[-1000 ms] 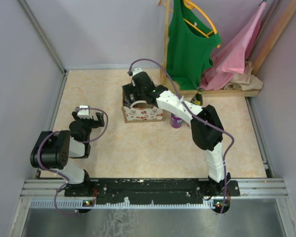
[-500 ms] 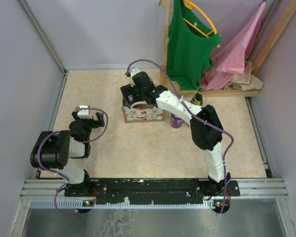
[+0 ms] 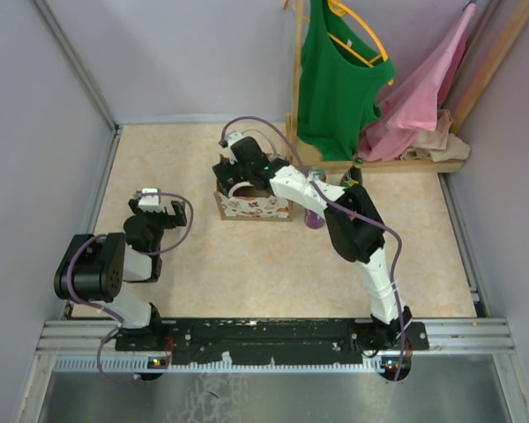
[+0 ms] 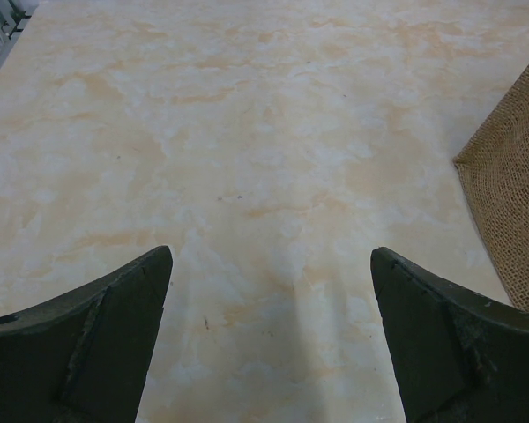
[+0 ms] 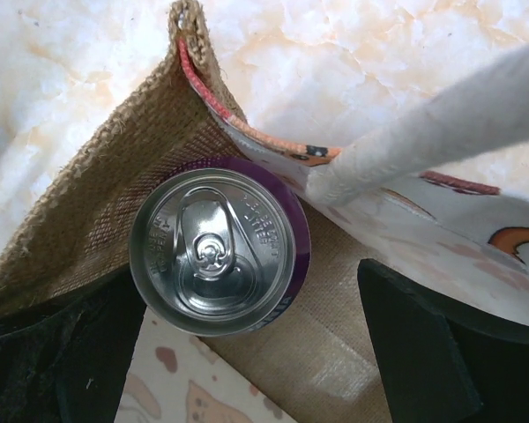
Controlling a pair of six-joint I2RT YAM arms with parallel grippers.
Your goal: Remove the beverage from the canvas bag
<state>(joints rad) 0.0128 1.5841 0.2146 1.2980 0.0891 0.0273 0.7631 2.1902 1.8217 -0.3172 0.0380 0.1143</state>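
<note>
Right claw [image 5: 247, 295] is spread wide open with nothing in it, hanging right over the mouth of the canvas bag [image 5: 97, 203]. The beverage can [image 5: 213, 251] stands upright in the bag's corner, straight below, lid facing up. Right arm's clearly the nearer one. Fabric hides the can's sides, and a white handle [image 5: 441, 128] crosses close by.

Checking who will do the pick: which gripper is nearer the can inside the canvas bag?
Right. The right gripper hangs open just above the can in the canvas bag; the left gripper sits well off to the bag's left.
</note>
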